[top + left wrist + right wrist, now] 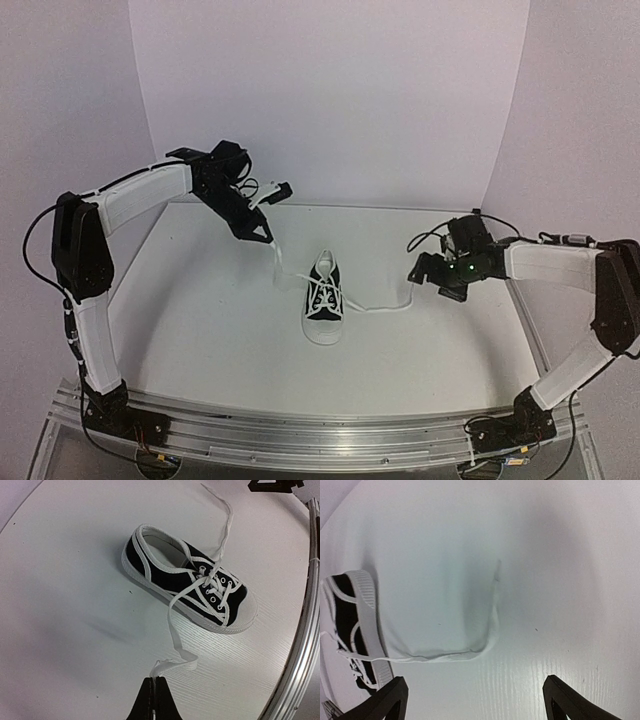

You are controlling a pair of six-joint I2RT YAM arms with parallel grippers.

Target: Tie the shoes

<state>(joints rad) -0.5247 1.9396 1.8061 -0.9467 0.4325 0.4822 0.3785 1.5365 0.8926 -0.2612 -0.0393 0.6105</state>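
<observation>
Left gripper (154, 680) pinches lace (173, 630); right gripper (475, 692) spread; sneaker (323, 298) between them.

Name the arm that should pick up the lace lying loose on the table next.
Right. The right gripper is open and faces the loose lace, which lies on the table just ahead of its fingers. The left gripper is shut on the other lace and would have to drop it.

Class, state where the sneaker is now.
Top external view: the sneaker sits centre-frame between the left end effector, pinching its lace, and the right end effector, toe toward the frame's bottom.
</observation>
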